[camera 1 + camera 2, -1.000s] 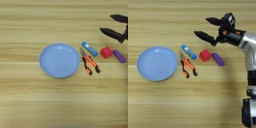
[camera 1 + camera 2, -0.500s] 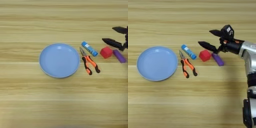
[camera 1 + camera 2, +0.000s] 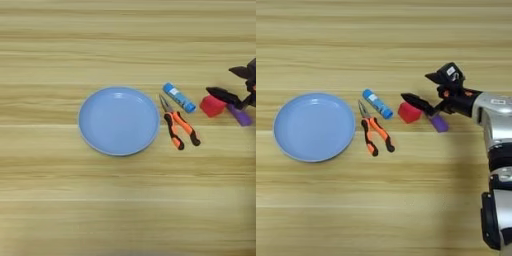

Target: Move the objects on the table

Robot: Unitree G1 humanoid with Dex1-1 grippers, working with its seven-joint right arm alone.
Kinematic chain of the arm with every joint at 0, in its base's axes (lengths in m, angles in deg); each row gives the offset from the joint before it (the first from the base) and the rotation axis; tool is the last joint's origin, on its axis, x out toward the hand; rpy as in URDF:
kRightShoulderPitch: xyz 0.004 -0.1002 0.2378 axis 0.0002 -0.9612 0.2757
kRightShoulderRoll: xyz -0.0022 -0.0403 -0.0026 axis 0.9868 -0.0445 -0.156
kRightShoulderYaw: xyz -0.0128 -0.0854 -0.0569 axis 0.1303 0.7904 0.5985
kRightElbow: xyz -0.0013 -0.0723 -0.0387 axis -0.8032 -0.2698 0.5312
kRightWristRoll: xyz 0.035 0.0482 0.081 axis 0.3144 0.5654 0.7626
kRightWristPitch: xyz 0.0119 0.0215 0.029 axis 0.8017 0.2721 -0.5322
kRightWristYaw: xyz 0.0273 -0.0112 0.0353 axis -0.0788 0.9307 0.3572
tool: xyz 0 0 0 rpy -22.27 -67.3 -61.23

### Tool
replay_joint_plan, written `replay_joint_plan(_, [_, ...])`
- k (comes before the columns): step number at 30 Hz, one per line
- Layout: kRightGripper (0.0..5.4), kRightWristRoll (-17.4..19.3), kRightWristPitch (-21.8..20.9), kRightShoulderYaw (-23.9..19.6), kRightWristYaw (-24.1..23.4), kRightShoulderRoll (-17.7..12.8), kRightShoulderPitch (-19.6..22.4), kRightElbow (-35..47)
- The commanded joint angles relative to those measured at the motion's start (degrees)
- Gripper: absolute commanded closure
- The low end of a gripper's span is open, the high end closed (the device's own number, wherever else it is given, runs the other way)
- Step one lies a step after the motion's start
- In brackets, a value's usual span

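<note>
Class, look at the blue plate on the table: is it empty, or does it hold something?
Empty. The plate shows only its bare blue surface; the pliers, glue stick and red cube all lie on the table beside it.

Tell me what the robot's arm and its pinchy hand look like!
The right arm is a smooth, rounded silver tube, with another silver-grey segment below a dark joint near the picture's bottom edge. At its end sits the right gripper, a black block with small orange-red spots and a pale mark on top. Its two fingers are black, long and pointed, like a beak.
</note>
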Motion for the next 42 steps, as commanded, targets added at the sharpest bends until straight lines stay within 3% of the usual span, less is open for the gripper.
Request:
replay_joint_plan(1, [0.05, -0.9, -1.9, 0.2, -2.4, -1.4, 5.4, 0.3])
replay_joint_plan(23, [0.05, -5.4, -3.1, 2.2, -6.4, 0.6, 7.6, -8.6])
replay_joint_plan(42, [2.01, -6.9, -4.1, 3.0, -7.5, 1.2, 8.2, -11.4])
